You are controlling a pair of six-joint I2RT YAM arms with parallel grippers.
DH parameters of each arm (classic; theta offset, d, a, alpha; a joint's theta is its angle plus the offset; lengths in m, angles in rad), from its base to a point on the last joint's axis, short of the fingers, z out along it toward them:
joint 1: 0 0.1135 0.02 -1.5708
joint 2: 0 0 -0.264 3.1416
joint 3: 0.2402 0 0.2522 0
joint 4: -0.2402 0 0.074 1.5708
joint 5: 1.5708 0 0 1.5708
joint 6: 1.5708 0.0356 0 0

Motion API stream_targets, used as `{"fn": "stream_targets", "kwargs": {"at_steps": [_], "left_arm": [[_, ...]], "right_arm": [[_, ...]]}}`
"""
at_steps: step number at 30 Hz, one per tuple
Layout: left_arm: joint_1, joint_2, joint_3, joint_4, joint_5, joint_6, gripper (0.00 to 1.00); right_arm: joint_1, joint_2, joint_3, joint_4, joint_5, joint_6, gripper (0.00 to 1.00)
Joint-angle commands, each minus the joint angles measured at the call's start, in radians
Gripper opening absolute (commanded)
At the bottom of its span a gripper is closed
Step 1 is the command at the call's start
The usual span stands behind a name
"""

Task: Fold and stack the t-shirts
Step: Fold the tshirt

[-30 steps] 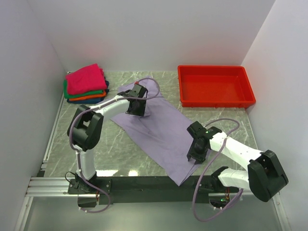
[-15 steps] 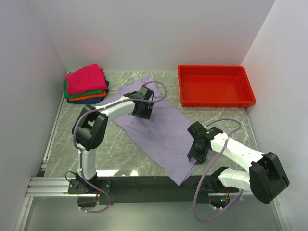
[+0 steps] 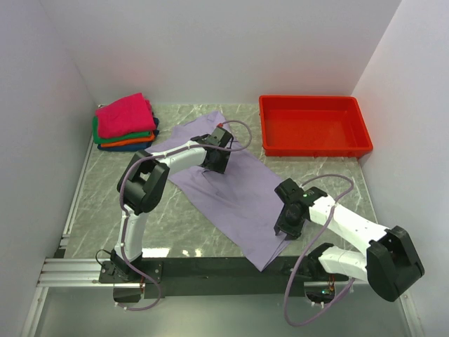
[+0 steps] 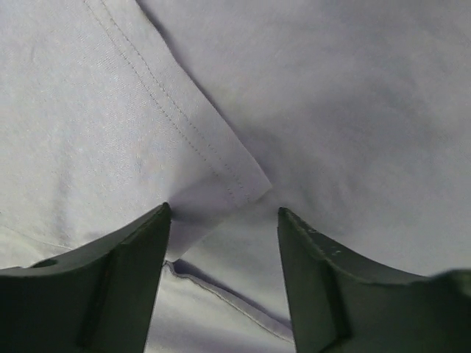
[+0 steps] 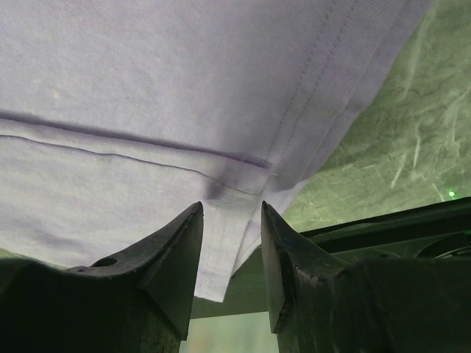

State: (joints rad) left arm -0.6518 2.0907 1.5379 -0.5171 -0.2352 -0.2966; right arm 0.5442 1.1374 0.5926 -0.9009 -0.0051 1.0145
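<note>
A pale lavender t-shirt [image 3: 242, 193] lies spread out flat, running diagonally from the back middle of the table to its near edge. My left gripper [image 3: 212, 167] hovers low over the shirt's upper part. It is open, and in the left wrist view [image 4: 224, 213] a stitched sleeve corner [image 4: 243, 187] lies between its fingers. My right gripper [image 3: 284, 228] sits at the shirt's right edge, near its lower end. It is open [image 5: 232, 213], with its fingers astride a hemmed corner of the shirt [image 5: 147, 88]. Folded t-shirts are stacked [image 3: 125, 125] at the back left, magenta on top.
A red plastic tray [image 3: 312, 99] stands at the back right, nothing in it. White walls close in the green marble table [image 3: 105, 203] on three sides. A black rail [image 3: 210, 267] runs along the near edge, under the shirt's lower tip.
My left gripper has slid right across the shirt's upper part and opened a little wider. The right gripper has barely moved.
</note>
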Motion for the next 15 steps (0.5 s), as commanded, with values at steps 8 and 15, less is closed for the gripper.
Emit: {"fn": "stream_targets", "kwargs": {"at_steps": [8, 15], "left_arm": [[-0.011, 0.026, 0.060, 0.017, -0.033, 0.014, 0.61], [-0.011, 0.043, 0.079, 0.020, -0.027, 0.014, 0.55]], "right_arm": [[-0.004, -0.079, -0.048, -0.041, 0.019, 0.036, 0.45], [-0.006, -0.100, -0.068, -0.053, 0.017, 0.047, 0.45]]}}
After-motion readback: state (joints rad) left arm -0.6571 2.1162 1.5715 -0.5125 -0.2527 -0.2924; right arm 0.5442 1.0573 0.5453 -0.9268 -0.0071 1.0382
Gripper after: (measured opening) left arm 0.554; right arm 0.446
